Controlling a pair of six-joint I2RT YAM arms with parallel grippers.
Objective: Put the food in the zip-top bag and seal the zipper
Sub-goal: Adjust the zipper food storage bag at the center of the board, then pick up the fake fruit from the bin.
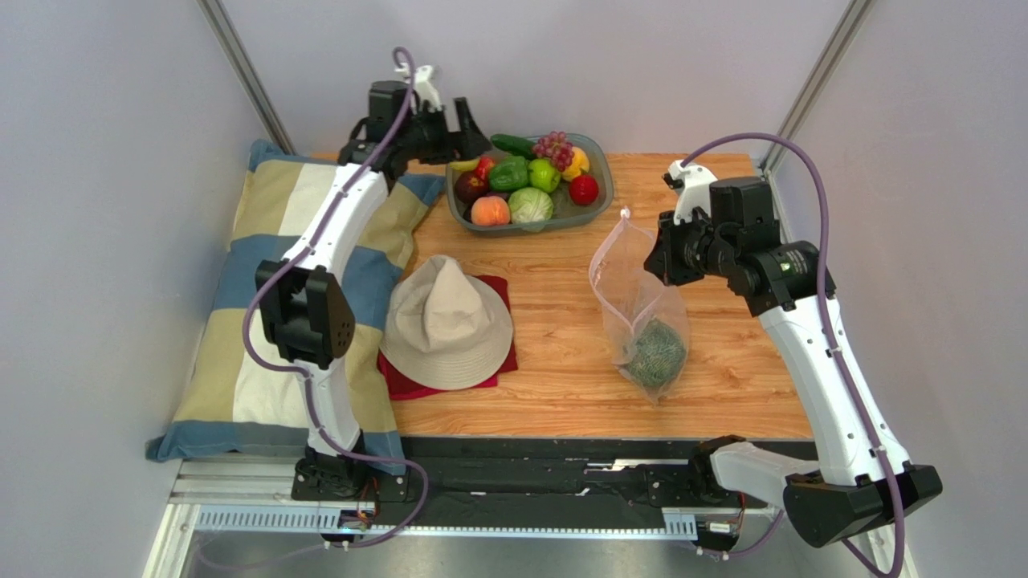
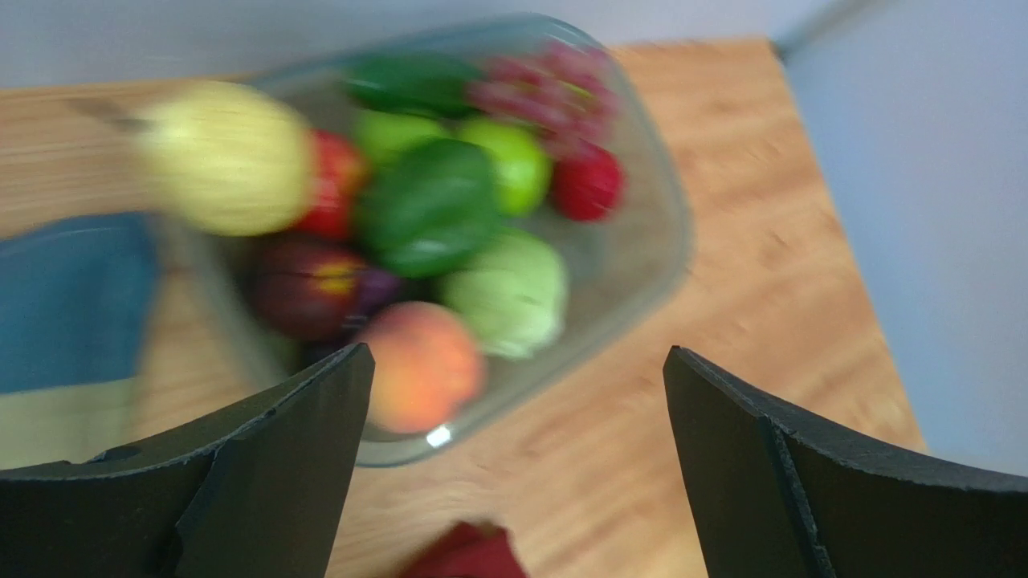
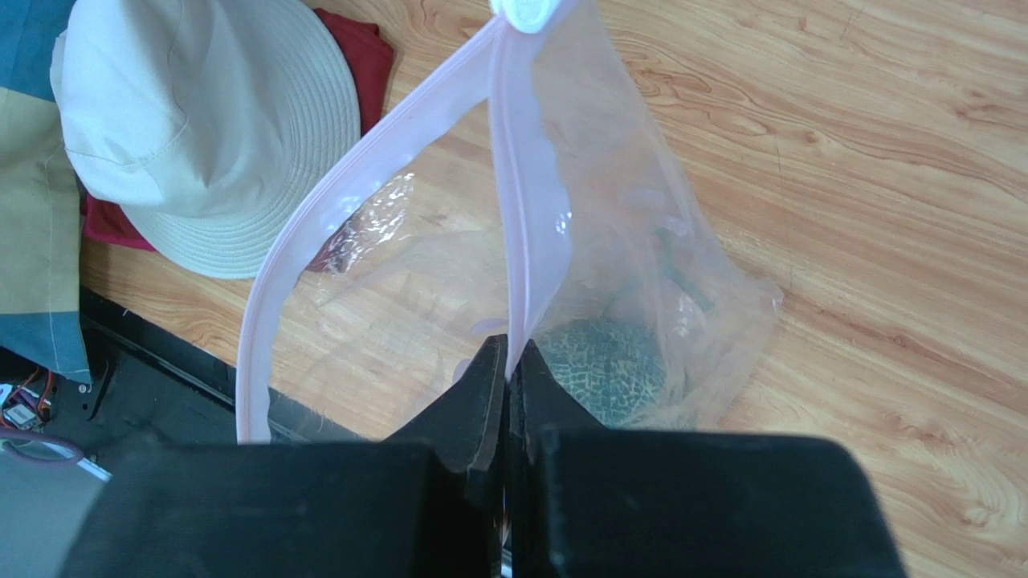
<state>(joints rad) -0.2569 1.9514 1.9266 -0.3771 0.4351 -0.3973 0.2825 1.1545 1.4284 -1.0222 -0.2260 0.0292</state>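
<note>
The clear zip-top bag [image 1: 636, 301] hangs over the table, its mouth gaping, with a green melon [image 1: 655, 349] resting in its bottom. My right gripper [image 3: 509, 361] is shut on one pink zipper [image 3: 531, 217] strip and holds the bag [image 3: 652, 289] up. The melon [image 3: 600, 361] shows through the plastic. More food fills a grey bowl [image 1: 600, 207]: peach [image 1: 489, 211], cabbage [image 1: 529, 205], green pepper [image 1: 508, 176]. My left gripper [image 2: 517, 385] hovers open and empty above the bowl's [image 2: 658, 253] left end.
A beige hat [image 1: 447, 319] lies on a red cloth [image 1: 404, 383] at the table's middle left. A striped pillow [image 1: 260, 301] lies along the left side. Grey walls enclose the table.
</note>
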